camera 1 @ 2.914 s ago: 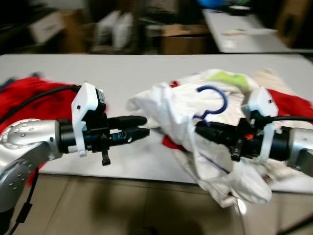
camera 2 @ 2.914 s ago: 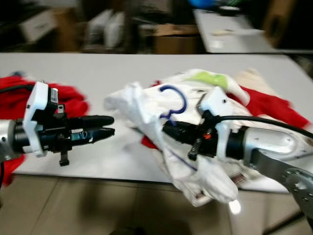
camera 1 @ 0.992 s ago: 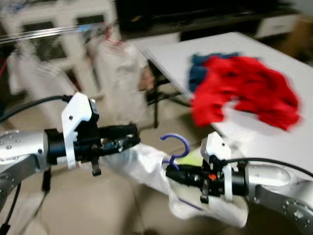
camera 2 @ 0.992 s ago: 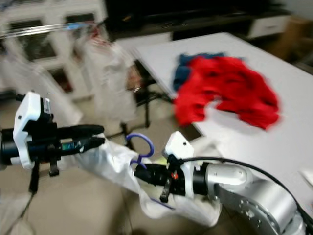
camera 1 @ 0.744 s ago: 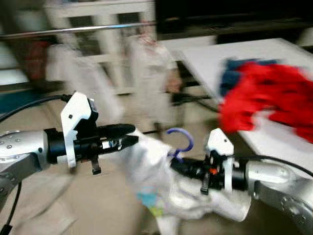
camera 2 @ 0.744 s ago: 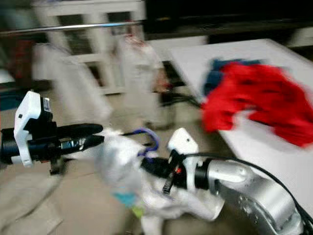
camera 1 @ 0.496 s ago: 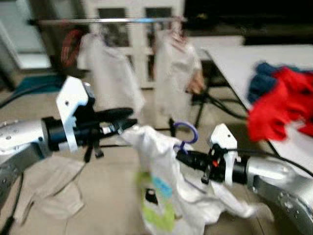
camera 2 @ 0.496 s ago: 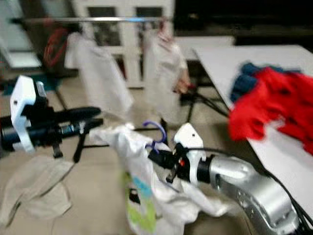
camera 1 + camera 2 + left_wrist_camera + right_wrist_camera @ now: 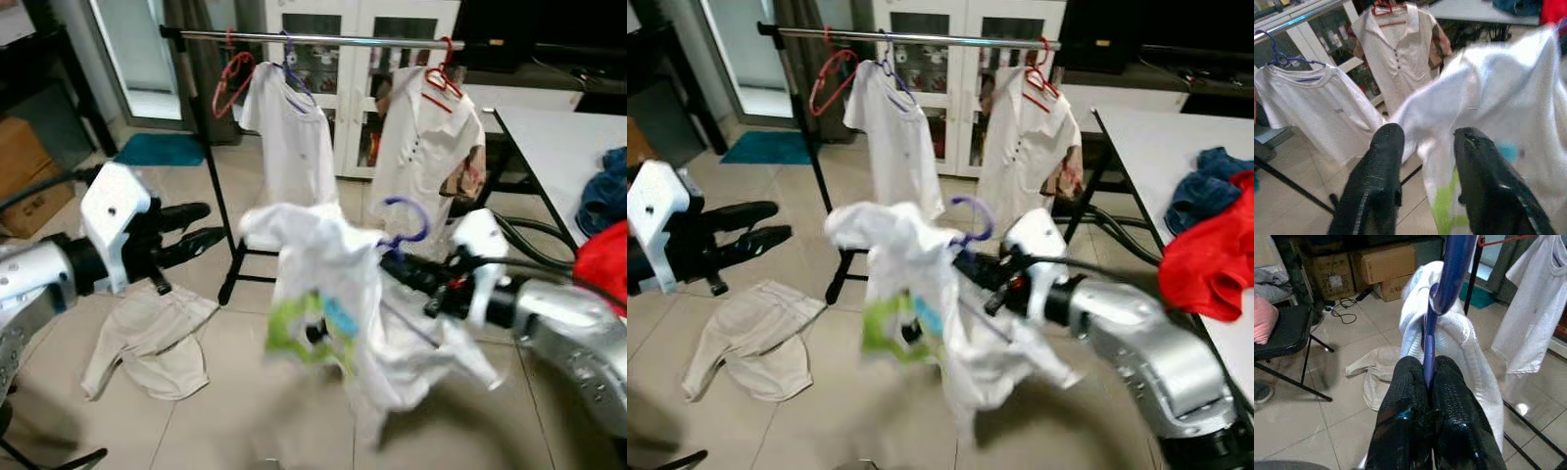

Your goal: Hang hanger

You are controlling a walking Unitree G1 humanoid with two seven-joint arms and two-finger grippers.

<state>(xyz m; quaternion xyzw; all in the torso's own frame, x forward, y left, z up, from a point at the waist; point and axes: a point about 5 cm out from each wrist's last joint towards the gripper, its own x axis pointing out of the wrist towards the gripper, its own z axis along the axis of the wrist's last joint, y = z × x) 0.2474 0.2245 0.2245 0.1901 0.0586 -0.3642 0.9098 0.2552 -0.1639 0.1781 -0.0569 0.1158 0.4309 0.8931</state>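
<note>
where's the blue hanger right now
The blue hanger is clamped in the right gripper at the centre of the head views, with a white shirt draped on it, in front of and below the clothes rail.

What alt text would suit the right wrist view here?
The right end effector is shut on a blue hanger draped with a white shirt. Below lie a tiled floor, a beige garment and cardboard boxes.
</note>
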